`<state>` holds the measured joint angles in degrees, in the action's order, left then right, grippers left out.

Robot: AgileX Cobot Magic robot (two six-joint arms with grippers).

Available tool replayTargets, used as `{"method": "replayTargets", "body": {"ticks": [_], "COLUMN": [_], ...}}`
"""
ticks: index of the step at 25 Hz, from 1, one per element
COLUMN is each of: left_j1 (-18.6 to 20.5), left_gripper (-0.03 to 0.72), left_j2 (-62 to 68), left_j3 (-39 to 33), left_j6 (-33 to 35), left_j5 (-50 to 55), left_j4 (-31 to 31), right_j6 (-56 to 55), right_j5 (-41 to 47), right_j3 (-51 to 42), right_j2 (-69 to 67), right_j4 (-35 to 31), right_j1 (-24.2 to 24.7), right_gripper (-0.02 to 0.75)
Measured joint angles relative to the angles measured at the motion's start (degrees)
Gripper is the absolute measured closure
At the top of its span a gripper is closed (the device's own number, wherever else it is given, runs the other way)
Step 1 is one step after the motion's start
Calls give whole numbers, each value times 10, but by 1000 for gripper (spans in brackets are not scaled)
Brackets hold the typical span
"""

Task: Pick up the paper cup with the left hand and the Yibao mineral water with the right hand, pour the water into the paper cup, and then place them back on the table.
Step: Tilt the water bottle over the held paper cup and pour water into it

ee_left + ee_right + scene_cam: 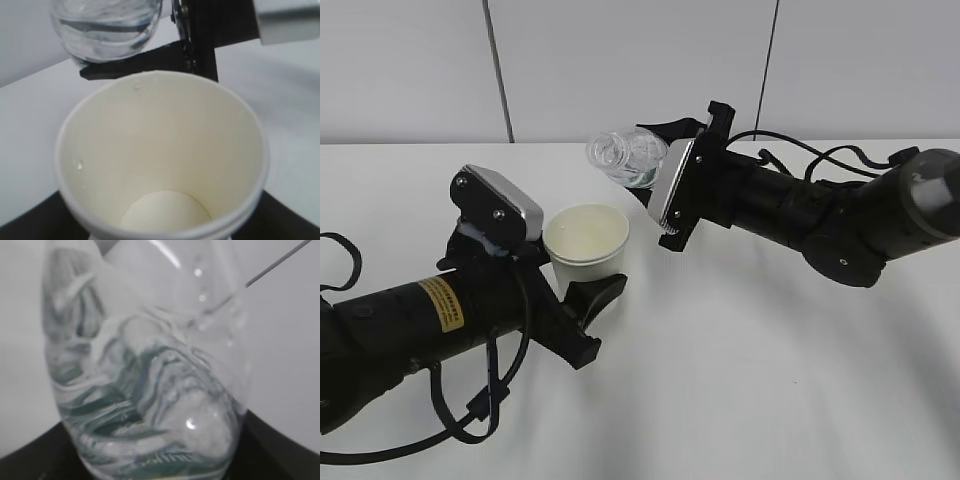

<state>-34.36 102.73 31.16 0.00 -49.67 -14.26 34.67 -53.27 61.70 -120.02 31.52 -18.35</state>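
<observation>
My left gripper (582, 278) is shut on the cream-white paper cup (586, 243) and holds it upright above the table (770, 380). In the left wrist view the cup (160, 150) fills the frame, with a few drops on its inner wall; black fingers (30, 222) show at the bottom corners. My right gripper (655, 160) is shut on the clear Yibao water bottle (625, 157), tilted on its side just behind and above the cup's rim. The bottle (105, 30) holds water. In the right wrist view the bottle (150, 365) fills the frame.
The left arm with its yellow sticker (440, 303) and loose black cables (470, 420) lies low over the table's left front. The right arm (860, 220) reaches in from the right. A grey panelled wall (620, 60) stands behind the table.
</observation>
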Motion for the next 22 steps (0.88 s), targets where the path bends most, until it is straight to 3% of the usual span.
{"method": "replayTargets", "body": {"ticks": [9, 22], "left_j1": [0, 0], "left_gripper": [230, 230], "left_j2": [0, 0], "left_j3": [0, 0], "left_j6": [0, -4], "left_j5": [16, 17], "left_j4": [0, 0], "right_j6": [119, 198], "right_j5": [-10, -10], "right_j3": [0, 0], "right_j2": [0, 0], "right_j4": [-13, -20], "right_j1": [0, 0], "right_gripper": [268, 268]}}
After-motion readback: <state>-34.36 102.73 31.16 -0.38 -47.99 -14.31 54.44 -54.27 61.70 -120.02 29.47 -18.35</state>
